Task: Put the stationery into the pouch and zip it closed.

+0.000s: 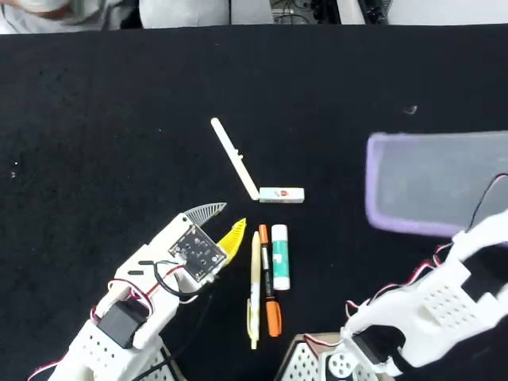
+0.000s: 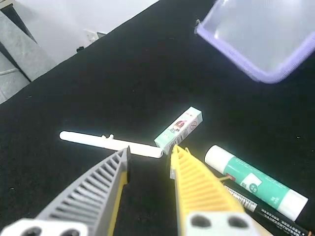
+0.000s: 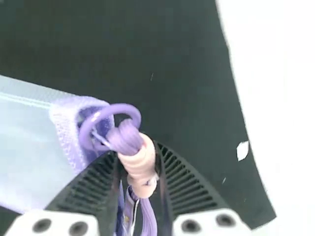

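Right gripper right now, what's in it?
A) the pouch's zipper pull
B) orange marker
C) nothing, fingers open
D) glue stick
A: the right gripper is shut on the purple zipper pull at the corner of the pouch, while the glue stick and orange marker lie on the table.

The high view looks straight down on the table (image 1: 103, 103). The left wrist view sits just behind its pincer (image 2: 150, 155), facing past it to the glue stick (image 2: 256, 182) and pouch (image 2: 266, 34), both shared with the high view. The right wrist view looks closely past its pincer (image 3: 135, 155) at the zip pull (image 3: 129, 140).
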Robot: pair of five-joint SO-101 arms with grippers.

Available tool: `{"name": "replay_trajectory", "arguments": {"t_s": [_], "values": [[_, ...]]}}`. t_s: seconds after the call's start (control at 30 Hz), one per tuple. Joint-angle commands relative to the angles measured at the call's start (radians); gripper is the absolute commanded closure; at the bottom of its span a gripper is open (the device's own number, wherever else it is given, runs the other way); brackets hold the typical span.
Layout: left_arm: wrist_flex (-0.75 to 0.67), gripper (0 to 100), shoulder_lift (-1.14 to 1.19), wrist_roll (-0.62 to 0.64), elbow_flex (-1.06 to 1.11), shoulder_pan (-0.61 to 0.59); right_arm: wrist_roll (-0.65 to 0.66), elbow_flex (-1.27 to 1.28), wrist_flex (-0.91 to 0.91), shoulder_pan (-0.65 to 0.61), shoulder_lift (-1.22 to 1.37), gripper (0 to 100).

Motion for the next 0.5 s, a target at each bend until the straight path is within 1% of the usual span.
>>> {"name": "replay_trajectory", "arguments": {"t_s": [0.0,0.17,0.47], "values": [[0.005,85,0.002,-0.009,0.024,0.001,-0.048,-0.143,-0.015,-0.055,-0.082,98.7],[0.005,85,0.002,-0.009,0.024,0.001,-0.078,-0.197,-0.020,-0.098,-0.084,98.7],[0.005,85,0.002,-0.009,0.024,0.002,-0.078,-0.378,0.028,-0.276,-0.091,98.8]]}}
